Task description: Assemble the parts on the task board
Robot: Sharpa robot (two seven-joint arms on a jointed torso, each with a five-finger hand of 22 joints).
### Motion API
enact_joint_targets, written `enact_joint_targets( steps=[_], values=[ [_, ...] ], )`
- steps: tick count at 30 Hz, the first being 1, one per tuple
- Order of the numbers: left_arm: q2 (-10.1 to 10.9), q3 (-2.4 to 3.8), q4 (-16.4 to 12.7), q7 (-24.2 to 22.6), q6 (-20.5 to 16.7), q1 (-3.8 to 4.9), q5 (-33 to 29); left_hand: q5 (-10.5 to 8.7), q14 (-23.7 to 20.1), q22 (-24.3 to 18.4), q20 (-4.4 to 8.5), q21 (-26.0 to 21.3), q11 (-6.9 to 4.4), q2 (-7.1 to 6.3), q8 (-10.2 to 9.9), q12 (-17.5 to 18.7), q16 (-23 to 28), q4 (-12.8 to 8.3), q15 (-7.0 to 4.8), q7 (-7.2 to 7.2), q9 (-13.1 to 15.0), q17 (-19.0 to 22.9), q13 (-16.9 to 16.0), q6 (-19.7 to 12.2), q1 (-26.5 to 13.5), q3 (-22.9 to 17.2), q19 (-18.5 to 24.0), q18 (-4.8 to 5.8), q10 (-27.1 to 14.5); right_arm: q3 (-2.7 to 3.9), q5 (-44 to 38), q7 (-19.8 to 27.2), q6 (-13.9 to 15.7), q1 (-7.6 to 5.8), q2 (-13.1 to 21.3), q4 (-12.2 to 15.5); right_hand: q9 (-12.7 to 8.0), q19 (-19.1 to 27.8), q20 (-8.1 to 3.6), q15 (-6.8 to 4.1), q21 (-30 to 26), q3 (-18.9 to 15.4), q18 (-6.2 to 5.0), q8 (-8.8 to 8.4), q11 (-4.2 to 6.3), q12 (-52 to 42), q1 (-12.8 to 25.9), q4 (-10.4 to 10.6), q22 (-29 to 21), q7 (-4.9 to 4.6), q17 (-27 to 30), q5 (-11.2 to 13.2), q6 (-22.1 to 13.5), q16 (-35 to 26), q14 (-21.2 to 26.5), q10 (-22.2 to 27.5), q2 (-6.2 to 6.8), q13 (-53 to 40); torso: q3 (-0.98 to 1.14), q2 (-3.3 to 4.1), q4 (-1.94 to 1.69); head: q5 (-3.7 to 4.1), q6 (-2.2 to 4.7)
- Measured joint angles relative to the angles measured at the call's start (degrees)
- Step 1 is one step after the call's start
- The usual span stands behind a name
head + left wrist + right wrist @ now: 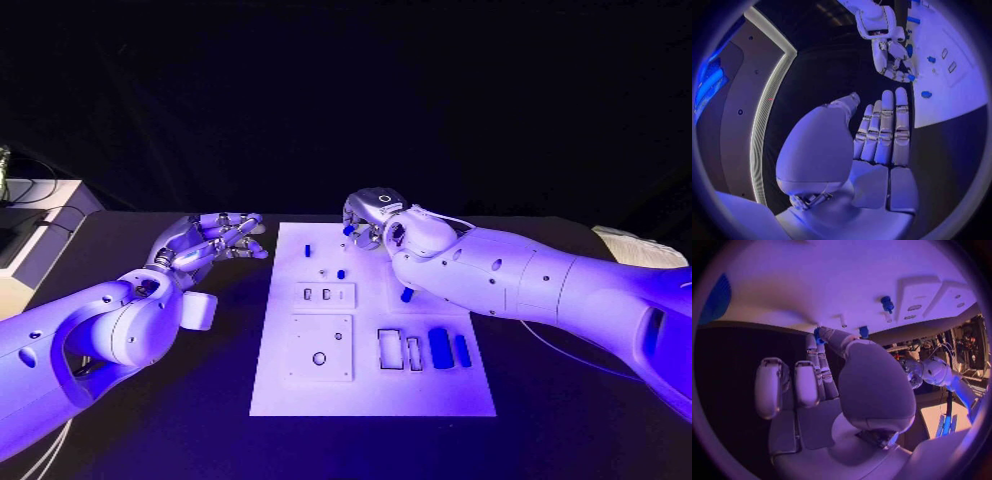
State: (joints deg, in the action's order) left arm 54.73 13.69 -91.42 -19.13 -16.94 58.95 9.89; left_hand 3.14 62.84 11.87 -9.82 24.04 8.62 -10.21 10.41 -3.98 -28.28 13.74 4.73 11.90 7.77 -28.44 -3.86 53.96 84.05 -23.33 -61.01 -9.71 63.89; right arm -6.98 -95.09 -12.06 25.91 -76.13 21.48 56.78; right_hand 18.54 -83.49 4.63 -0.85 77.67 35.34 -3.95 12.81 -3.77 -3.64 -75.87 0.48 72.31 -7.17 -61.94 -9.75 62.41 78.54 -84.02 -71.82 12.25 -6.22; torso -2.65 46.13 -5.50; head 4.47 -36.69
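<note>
The white task board (296, 395) lies in the middle of the black table. My right hand (378, 220) is down at the board's far edge and pinches a small blue part (819, 335) between thumb and fingertip. A blue peg (887, 304) stands on the board close to it. More blue parts lie on the board: a small one (342, 272), another (407, 295) under my right forearm, and two long ones (440, 348) near the right edge. My left hand (216, 240) floats just off the board's far left corner with its fingers (886, 127) stretched out and nothing in them.
On the board are a raised block with two slots (326, 294), a square plate with holes (320, 348) and a rectangular frame (391, 348). A pale box (36, 215) stands at the table's left edge, and papers (635, 245) lie at the far right.
</note>
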Motion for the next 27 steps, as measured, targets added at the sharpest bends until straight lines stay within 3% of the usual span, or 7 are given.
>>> enact_joint_targets(
  steps=[6,7,10,12,14,17,27],
  values=[
    [0.0,0.00,0.1,0.1,0.0,0.00,0.0,0.00,0.0,0.0,0.00,0.0,0.00,0.00,0.0,0.0,0.0,0.0,0.00,0.00,0.0,0.0,0.0,0.0,0.0,0.0,0.0,0.00,0.0,0.01,0.0,0.0,-0.2,0.00,-0.1,-0.1,0.6,0.4,0.39,0.06,-0.4,0.3,0.00,-0.33,-0.65,0.0,1.3,0.3,-0.6,-0.72,0.8,0.6,-1.5,0.0,0.0,2.3,1.23,0.4,0.00,0.03,0.03,0.01,-0.01],
    [0.0,0.01,0.1,0.1,0.0,0.00,0.0,0.00,0.0,0.0,0.00,0.0,0.00,0.00,0.0,0.0,0.0,0.0,0.00,0.00,0.0,0.0,0.0,0.0,0.0,0.0,0.0,0.00,0.0,0.01,0.0,0.0,-0.3,0.00,-0.1,-0.2,0.5,0.9,0.92,0.66,-1.4,0.1,0.00,-1.40,-1.04,-0.1,2.0,0.7,-1.8,-1.23,1.6,1.8,-3.3,-0.3,0.0,3.8,1.95,0.7,0.01,0.03,0.04,0.03,0.01],
    [0.0,0.01,0.1,0.1,0.0,0.00,0.0,0.00,0.0,0.0,0.00,0.0,0.00,0.00,0.0,0.0,0.0,0.0,0.00,0.00,0.0,0.0,0.0,0.0,0.0,0.0,0.0,0.00,0.0,-0.05,0.0,-0.1,-0.7,0.06,-0.2,-0.4,-0.4,2.7,1.47,1.12,-4.7,-1.1,0.00,-3.39,-1.72,0.0,2.1,1.3,-5.9,-1.82,3.9,3.5,-6.2,-1.4,0.3,7.1,2.89,1.3,0.01,0.04,0.06,0.03,0.04],
    [0.0,0.01,0.1,0.1,0.0,0.00,0.0,0.00,0.0,0.0,0.00,0.0,0.00,0.00,0.0,0.0,0.0,0.0,0.00,0.00,0.0,0.0,0.0,0.0,0.0,0.0,0.0,0.00,0.0,-0.07,0.0,-0.2,-1.1,0.11,-0.2,-0.6,-0.9,3.4,1.74,1.16,-6.3,-3.7,-0.90,-4.71,-1.85,0.0,1.8,1.7,-7.7,-1.93,5.0,4.0,-8.1,-1.8,0.3,8.8,3.16,1.5,0.01,0.06,0.05,0.03,0.06],
    [0.0,0.01,0.1,0.2,0.0,0.00,0.0,0.00,0.0,0.1,-0.21,0.0,0.00,0.00,0.0,0.0,0.0,0.0,0.00,0.00,0.0,-0.1,0.0,0.0,0.0,0.0,0.2,0.00,0.0,-0.07,0.0,-0.3,-1.4,0.11,-0.2,-0.8,-1.3,3.8,1.72,1.16,-7.9,-7.6,-0.89,-5.86,-1.82,0.0,0.8,2.2,-9.4,-1.62,5.8,4.0,-9.9,-1.9,0.3,10.1,2.68,1.6,0.02,0.08,0.05,0.03,0.08],
    [0.0,0.01,0.1,0.2,0.0,0.00,0.0,0.00,0.0,0.1,-0.21,0.0,0.00,0.00,0.0,0.0,0.0,0.0,0.00,0.00,0.0,-0.1,0.0,0.0,0.0,0.0,0.2,0.00,0.0,-0.07,0.0,-0.4,-1.9,0.11,-0.2,-0.8,-1.6,3.9,1.64,1.16,-9.2,-12.2,-0.89,-6.18,-1.84,0.0,-1.1,3.3,-10.6,-1.54,6.4,4.0,-10.1,-2.1,0.3,10.7,1.44,1.7,0.02,0.09,0.05,0.03,0.09],
    [0.1,0.01,0.3,0.3,0.0,0.00,0.1,0.00,-0.2,0.1,-0.21,0.0,0.00,0.00,0.0,0.0,0.0,0.0,-0.21,0.00,0.0,-0.1,0.0,0.0,0.0,0.0,0.2,0.00,0.0,-0.07,0.1,-0.6,-1.6,0.08,2.5,1.2,-1.6,3.9,1.64,1.15,-9.8,-14.2,-0.89,-6.18,-2.03,-0.4,-2.2,4.6,-10.9,-1.39,7.3,3.1,-10.0,-2.3,0.3,10.8,0.60,1.7,0.07,0.09,0.09,-0.03,0.15]
  ],
)
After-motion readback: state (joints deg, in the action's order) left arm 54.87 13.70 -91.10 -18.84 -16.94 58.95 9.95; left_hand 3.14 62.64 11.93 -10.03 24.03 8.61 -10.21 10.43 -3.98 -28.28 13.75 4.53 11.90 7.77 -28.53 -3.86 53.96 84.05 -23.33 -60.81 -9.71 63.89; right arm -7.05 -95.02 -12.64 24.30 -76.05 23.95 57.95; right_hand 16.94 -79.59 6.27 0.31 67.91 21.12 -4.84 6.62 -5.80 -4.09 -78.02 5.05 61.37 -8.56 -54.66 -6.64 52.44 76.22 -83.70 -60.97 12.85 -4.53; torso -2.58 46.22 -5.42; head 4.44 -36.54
